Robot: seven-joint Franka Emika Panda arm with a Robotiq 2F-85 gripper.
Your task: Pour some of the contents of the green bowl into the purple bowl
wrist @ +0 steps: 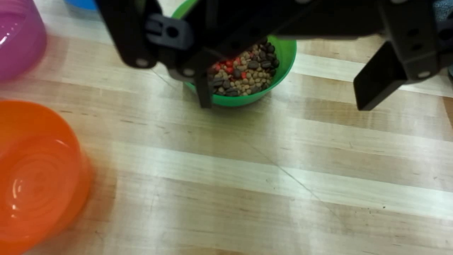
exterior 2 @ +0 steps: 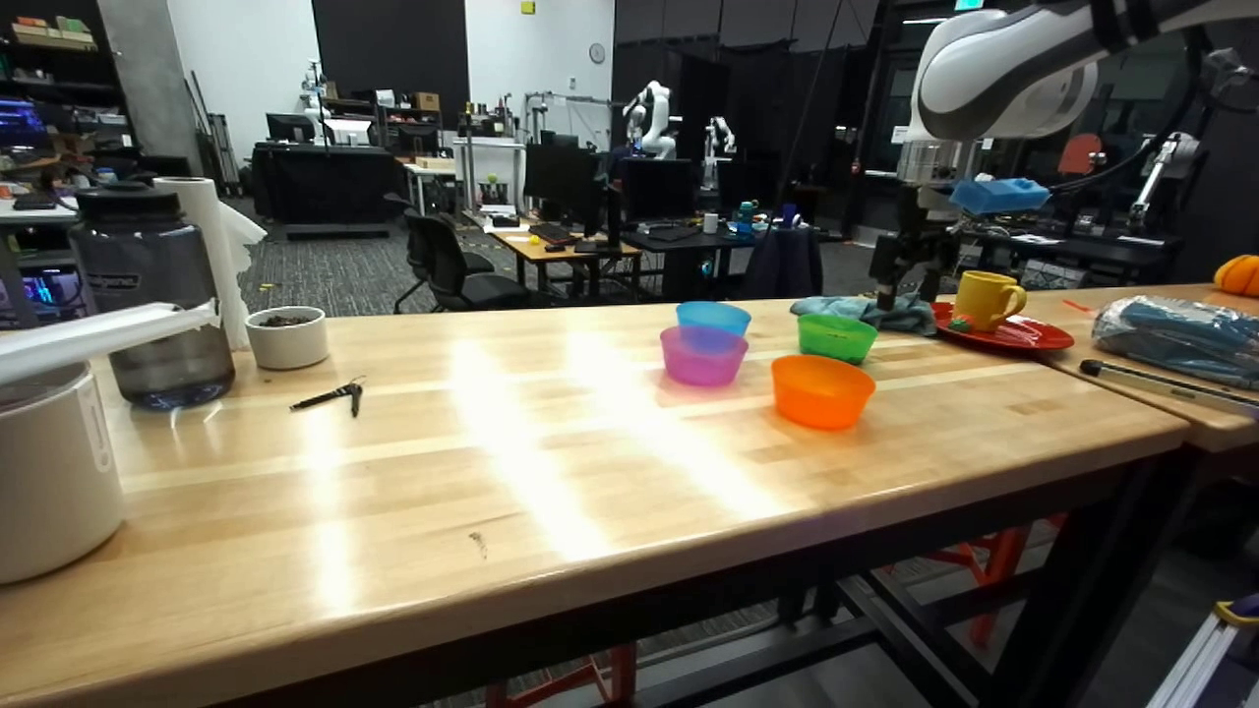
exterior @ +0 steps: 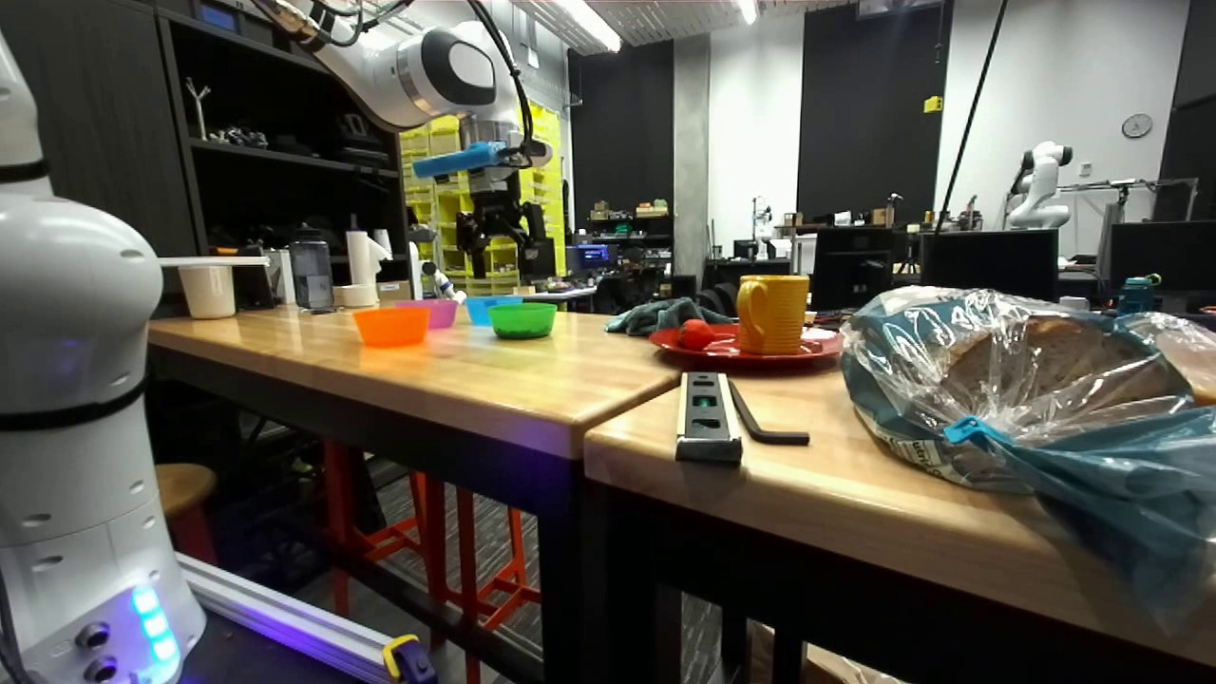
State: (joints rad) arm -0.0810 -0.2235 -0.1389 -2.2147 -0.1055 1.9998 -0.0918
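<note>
The green bowl (exterior: 522, 323) (exterior 2: 836, 339) stands upright on the wooden table. In the wrist view the green bowl (wrist: 285, 60) holds dark beans, tan grains and red bits, partly hidden behind the gripper. The purple bowl (exterior 2: 703, 359) (exterior: 439, 315) sits close by; in the wrist view the purple bowl (wrist: 23, 46) is cut off at the upper left. Above the table hangs my gripper (exterior: 505, 256) (exterior 2: 908, 290), higher than the green bowl. Its jaws are wide apart with nothing between them. In the wrist view the gripper (wrist: 285, 104) has one finger overlapping the green bowl's near side.
An orange bowl (exterior 2: 824, 393) (wrist: 42, 170) stands near the green one, and a blue bowl (exterior 2: 713, 317) touches or nearly touches the purple one. A cloth (exterior 2: 870, 313) and a red plate (exterior 2: 1013, 334) with a yellow mug (exterior: 774, 313) lie beyond. A bottle (exterior 2: 157, 295) stands at the far end.
</note>
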